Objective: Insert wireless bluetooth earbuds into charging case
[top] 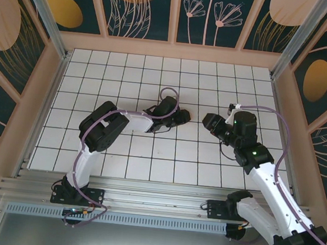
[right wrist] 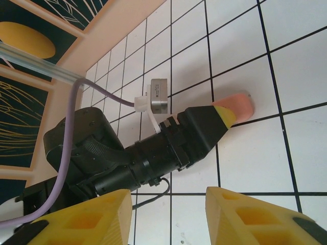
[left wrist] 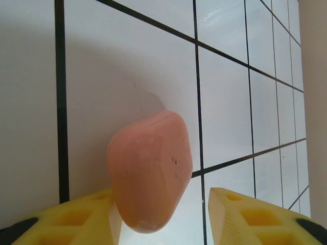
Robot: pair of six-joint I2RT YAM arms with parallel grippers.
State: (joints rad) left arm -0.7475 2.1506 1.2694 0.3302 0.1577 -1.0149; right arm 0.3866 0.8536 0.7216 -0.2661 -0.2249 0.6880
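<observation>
A pink rounded charging case [left wrist: 148,168], its lid closed, sits between the yellow fingers of my left gripper [left wrist: 162,204]. It lies against the left finger, and a clear gap separates it from the right finger, so the jaws are open. In the right wrist view the case [right wrist: 240,106] pokes out past the left gripper's tip [right wrist: 227,115] over a white tile. My right gripper [right wrist: 168,196] is open and holds nothing, facing the left one from a short distance. From above, the left gripper [top: 183,117] and right gripper [top: 208,123] nearly meet mid-table. The earbuds are out of view.
The floor is white tiles with black grid lines [top: 156,80], ringed by a beige wooden rim [top: 172,49] and patterned walls. The left arm's purple cable [right wrist: 76,112] loops near its wrist.
</observation>
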